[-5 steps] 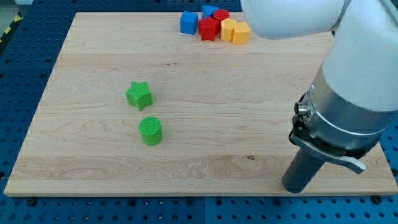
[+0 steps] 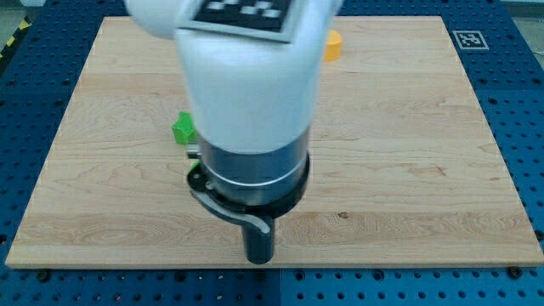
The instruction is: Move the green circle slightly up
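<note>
The arm's white and grey body fills the middle of the view and hides the green circle. More than half of the green star (image 2: 182,128) shows at the arm's left side. My tip (image 2: 259,260) rests near the board's bottom edge, below and to the right of where the green blocks lie.
A yellow block (image 2: 333,45) peeks out at the view's top, right of the arm; the other blocks of the top cluster are hidden. The wooden board (image 2: 408,127) has a marker tag (image 2: 468,39) at its top right corner.
The arm has swung from the view's right to the middle. My tip moved left along the bottom edge. The arm now covers the green circle and most of the top cluster.
</note>
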